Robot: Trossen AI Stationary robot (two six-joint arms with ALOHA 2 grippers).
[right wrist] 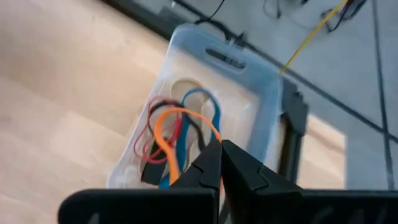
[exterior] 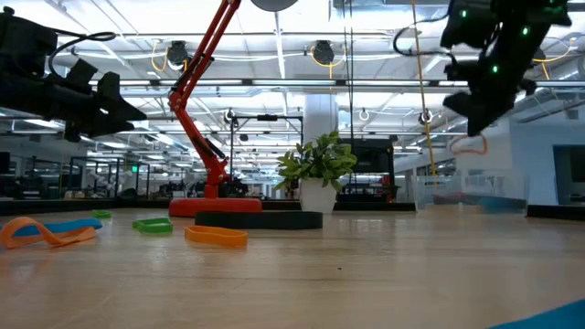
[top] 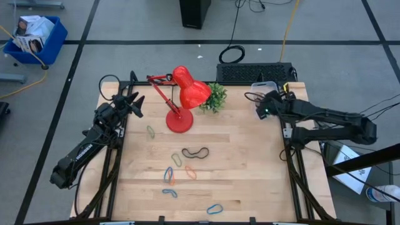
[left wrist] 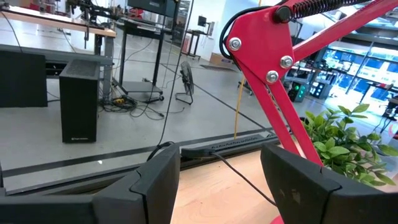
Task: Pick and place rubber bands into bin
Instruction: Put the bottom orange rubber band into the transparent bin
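Wooden table [top: 250,156] carrying a red desk lamp [top: 182,100] and a small potted plant [top: 215,97] near its far edge. Bin [right wrist: 249,81]: clear whitish plastic tub at the table's far right corner, holding a tangle of rubber bands in tan, blue, red and black. Right gripper [right wrist: 221,163]: poised directly above the bin, fingers pressed together, with an orange band [right wrist: 165,134] hanging from the closed tips above the tub; the same band shows as a thin orange loop hanging under the gripper in the low view. Left gripper [top: 134,103]: raised over the table's far left corner, beside the lamp, fingers [left wrist: 158,183] spread apart with nothing between them. Loose bands remaining on the tabletop, in the middle and near part: one black [top: 195,152], one green near the lamp base [top: 150,130], another green [top: 176,159], two orange [top: 190,172], and three blue [top: 169,175], the nearest of these close to the front edge [top: 215,209].
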